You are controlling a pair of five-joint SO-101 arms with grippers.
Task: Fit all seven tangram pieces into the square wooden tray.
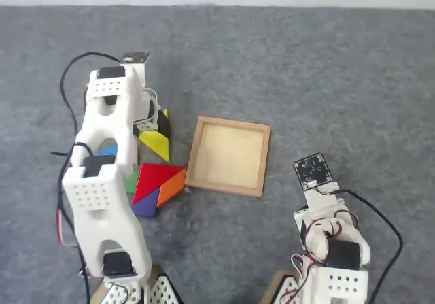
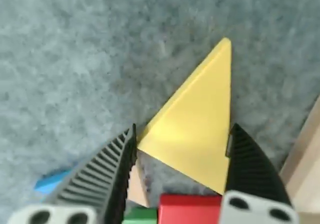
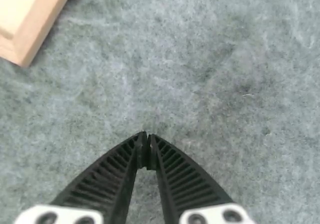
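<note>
Left gripper (image 2: pixel 183 130) is spread, straddling the yellow triangle (image 2: pixel 200 119), likely lined up for a pinch across its edges. Tray (image 1: pixel 192 151) lies unfilled just beside the other pieces (image 1: pixel 158 181), so transfers are kept short. Right gripper (image 3: pixel 146 136) is clenched, parked near the tray, out of the way.

The square wooden tray (image 1: pixel 234 124) lies flat at the centre of the high view, slightly rotated, with its recess bare. The pieces lie flat on the grey mat to the left of the tray. The yellow triangle (image 1: pixel 156 143) lies near the tray's upper left corner, apart from the rim. Below it, the red triangle (image 1: pixel 155 177) and the orange piece (image 1: pixel 174 183) adjoin, with the orange piece just beside the tray's lower left corner. The purple piece (image 1: pixel 145 209) adjoins the red triangle from below. The green piece (image 1: pixel 132 181) and the blue piece (image 1: pixel 109 149) lie farther left, partly hidden, so their shapes are uncertain.
</note>
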